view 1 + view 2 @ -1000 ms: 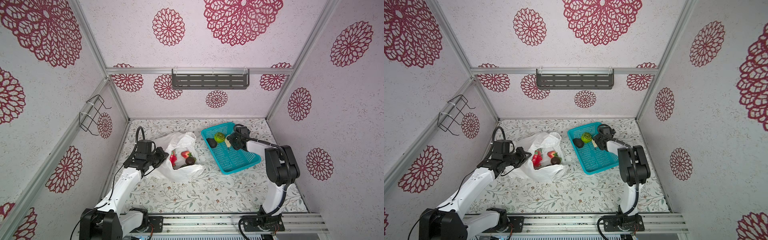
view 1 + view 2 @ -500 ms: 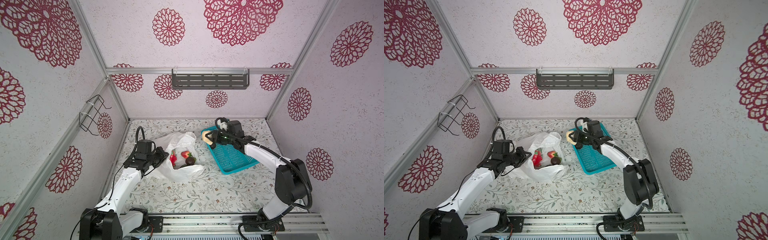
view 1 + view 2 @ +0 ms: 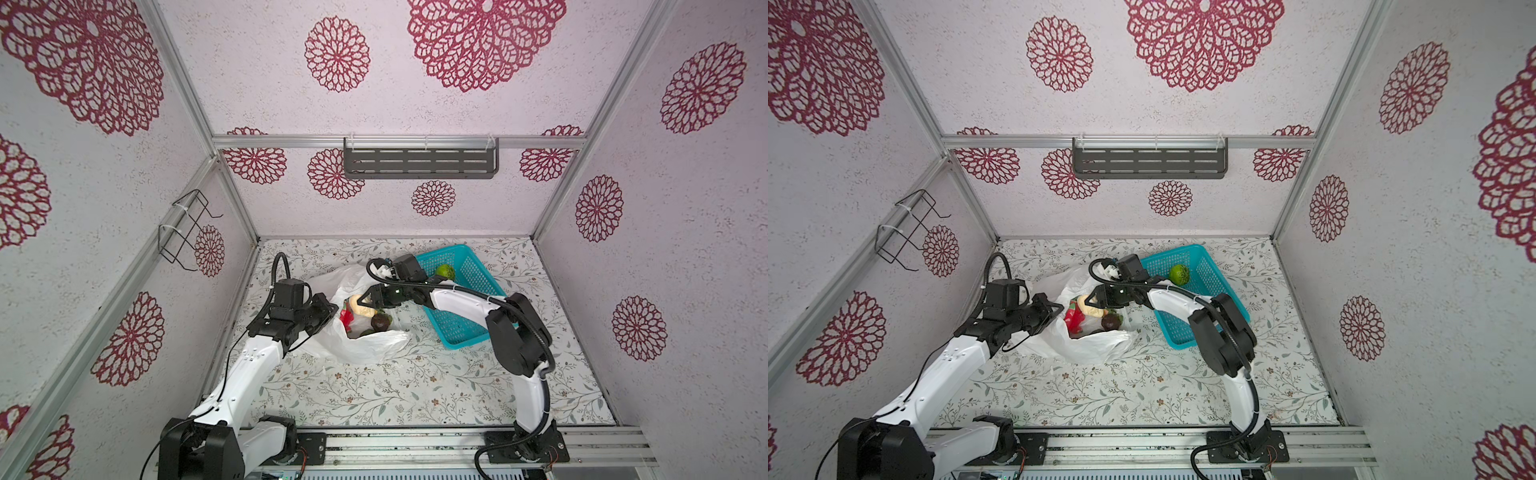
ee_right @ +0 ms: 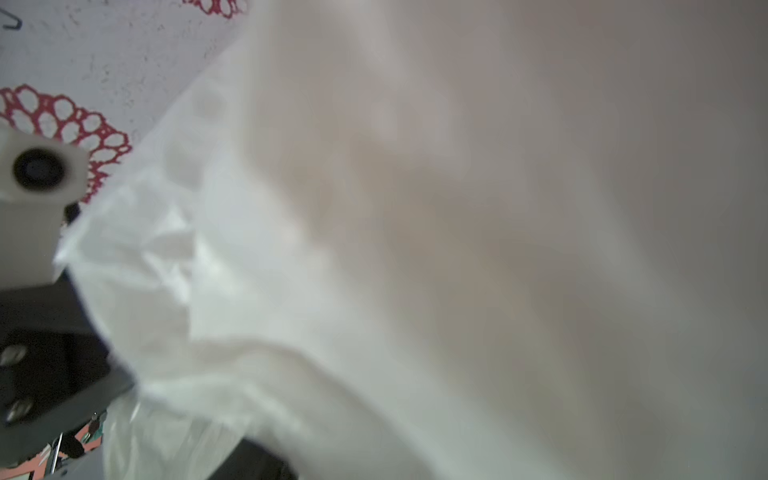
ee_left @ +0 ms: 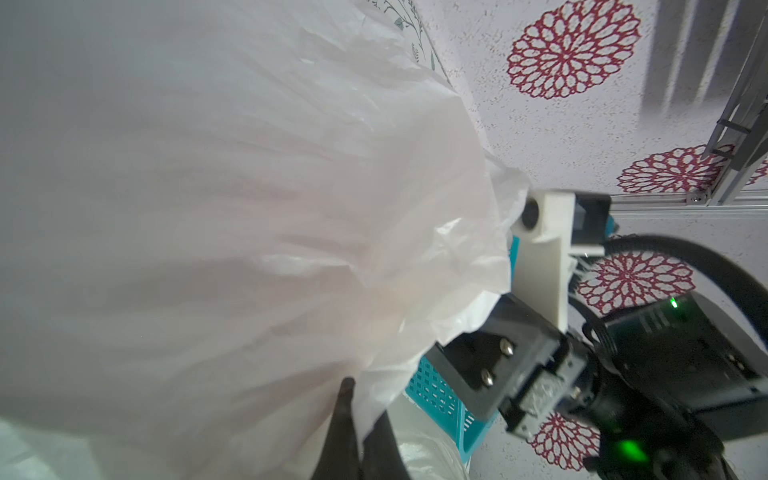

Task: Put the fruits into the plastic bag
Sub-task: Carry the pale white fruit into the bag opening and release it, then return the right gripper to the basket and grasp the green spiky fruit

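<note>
Left gripper point(image 3: 331, 309) is pinching the bag point(image 3: 365, 349) rim, jaws fully closed, left of centre in both top views. Right gripper point(image 3: 366, 306), jaws half apart, is clamping the beige lump point(image 3: 360, 311) over the open bag mouth. Red fruit point(image 3: 345, 318) and dark fruit point(image 3: 380, 321) are lying inside the bag. Green ball point(image 3: 444, 271) is sitting in the basket point(image 3: 457, 332), right of centre.
</note>
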